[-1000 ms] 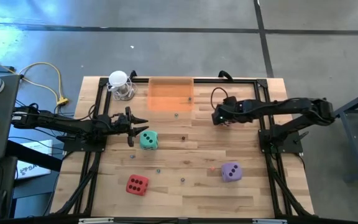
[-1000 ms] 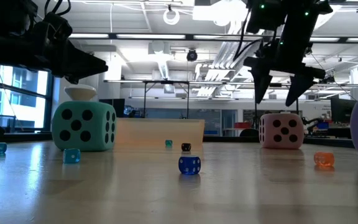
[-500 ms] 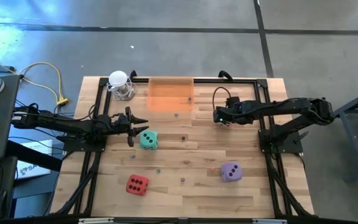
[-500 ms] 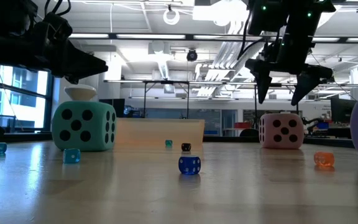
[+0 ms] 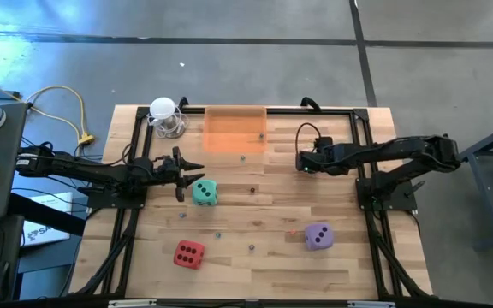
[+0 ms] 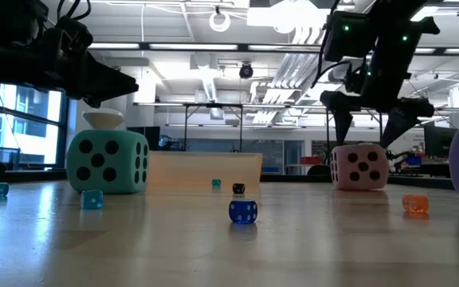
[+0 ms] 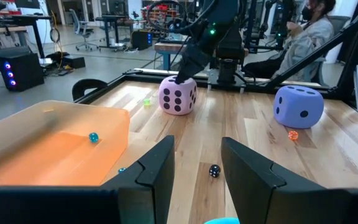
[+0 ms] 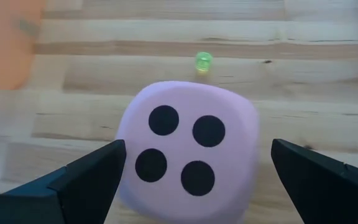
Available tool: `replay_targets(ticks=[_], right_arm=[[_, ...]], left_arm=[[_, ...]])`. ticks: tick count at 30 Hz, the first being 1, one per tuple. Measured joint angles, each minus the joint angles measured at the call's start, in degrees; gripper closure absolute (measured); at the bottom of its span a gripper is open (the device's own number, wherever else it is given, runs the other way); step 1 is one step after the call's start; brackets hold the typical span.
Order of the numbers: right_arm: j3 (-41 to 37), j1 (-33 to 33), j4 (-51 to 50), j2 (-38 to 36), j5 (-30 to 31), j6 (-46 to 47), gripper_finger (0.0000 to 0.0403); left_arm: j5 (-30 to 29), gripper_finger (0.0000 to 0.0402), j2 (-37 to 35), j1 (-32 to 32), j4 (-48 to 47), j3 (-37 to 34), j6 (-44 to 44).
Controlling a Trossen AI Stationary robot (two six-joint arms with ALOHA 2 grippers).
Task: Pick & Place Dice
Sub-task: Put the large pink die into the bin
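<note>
The right pincer [image 6: 370, 119] hangs wide open right over the pink die [image 6: 360, 167], one finger on each side, not touching it. The pink die sits on the worktop [image 5: 255, 214] near the right edge. The left pincer [image 5: 187, 177] is open too, just beside the teal die [image 5: 204, 192]. The red die [image 5: 188, 253] and purple die [image 5: 318, 236] sit near the front edge.

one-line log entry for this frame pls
right gripper open, straddling pink die, not closed | left gripper open, idle by teal die | red die, purple die on table, untouched
</note>
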Motion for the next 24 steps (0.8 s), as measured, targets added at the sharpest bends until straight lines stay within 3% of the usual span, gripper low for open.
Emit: replay_targets(ticks=[24], right_arm=[[-0.52,0.0,6.01,0.02,0.01,-5.03,0.0008]], left_arm=[[0.0,0.0273,-0.01,0.0,0.0,0.0,0.0]])
